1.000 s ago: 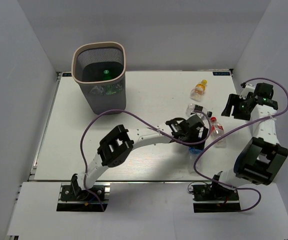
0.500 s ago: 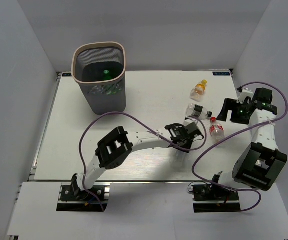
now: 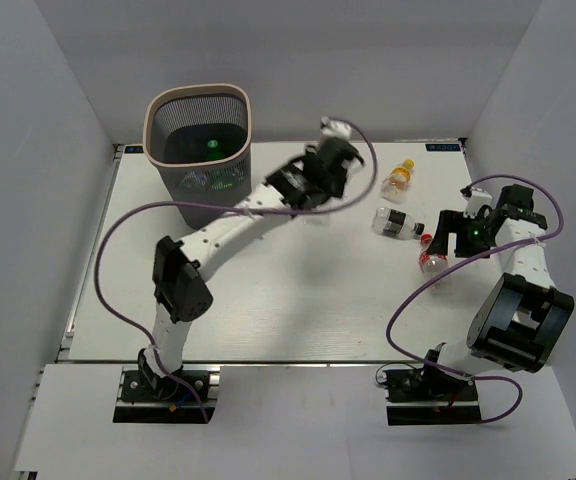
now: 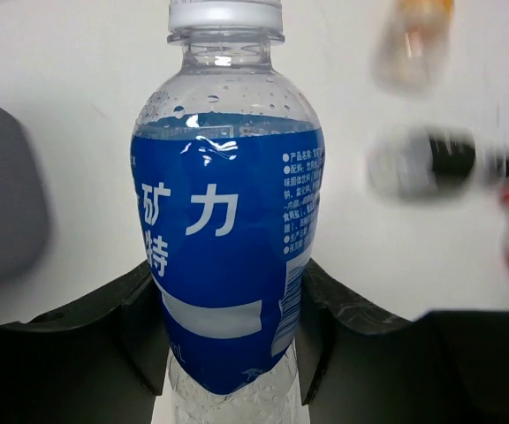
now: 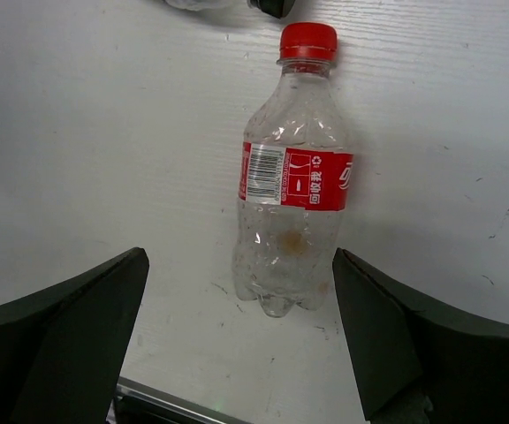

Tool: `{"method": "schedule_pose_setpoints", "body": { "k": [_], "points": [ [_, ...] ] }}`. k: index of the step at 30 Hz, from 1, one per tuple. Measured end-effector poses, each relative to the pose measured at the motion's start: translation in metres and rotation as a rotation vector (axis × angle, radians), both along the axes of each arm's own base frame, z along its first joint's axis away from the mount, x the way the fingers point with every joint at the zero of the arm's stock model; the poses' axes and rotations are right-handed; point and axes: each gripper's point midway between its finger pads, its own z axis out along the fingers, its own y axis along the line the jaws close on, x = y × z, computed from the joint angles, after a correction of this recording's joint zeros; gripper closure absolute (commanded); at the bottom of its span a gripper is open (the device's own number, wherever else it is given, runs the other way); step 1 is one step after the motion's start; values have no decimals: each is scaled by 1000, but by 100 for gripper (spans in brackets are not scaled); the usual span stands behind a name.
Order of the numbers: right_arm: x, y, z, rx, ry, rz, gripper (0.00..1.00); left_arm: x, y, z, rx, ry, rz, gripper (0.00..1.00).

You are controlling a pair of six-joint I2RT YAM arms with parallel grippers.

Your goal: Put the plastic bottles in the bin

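Left wrist view showed the left claw [image 4: 228, 309] closed around the blue-labelled bottle [image 4: 228, 238], held off the table [image 3: 298, 300] just right of the bin [image 3: 196, 89], while the right claw [image 5: 239, 261] stood wide open over the red-capped bottle [image 5: 294, 203] lying on the table, cap pointing away.
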Motion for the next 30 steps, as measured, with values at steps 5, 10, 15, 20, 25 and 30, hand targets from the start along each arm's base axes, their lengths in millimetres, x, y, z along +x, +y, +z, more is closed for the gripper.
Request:
{"method": "schedule_pose_setpoints", "body": {
  "k": [5, 10, 15, 20, 25, 30],
  "points": [
    [-6, 13, -8, 7, 2, 80, 10, 79, 75, 130, -131, -254, 161, 68],
    [-16, 27, -21, 21, 30, 142, 10, 93, 144, 228, -243, -468, 277, 67],
    [-20, 36, -27, 28, 40, 174, 10, 80, 203, 263, -261, -556, 403, 48],
    [-18, 43, -28, 30, 37, 199, 10, 85, 254, 245, -185, -558, 563, 27],
    [-15, 48, -28, 29, 40, 221, 10, 104, 291, 219, -85, -525, 680, 0],
    [-13, 48, -29, -8, 38, 232, 10, 118, 316, 211, -36, -510, 734, 0]
  ]
}}
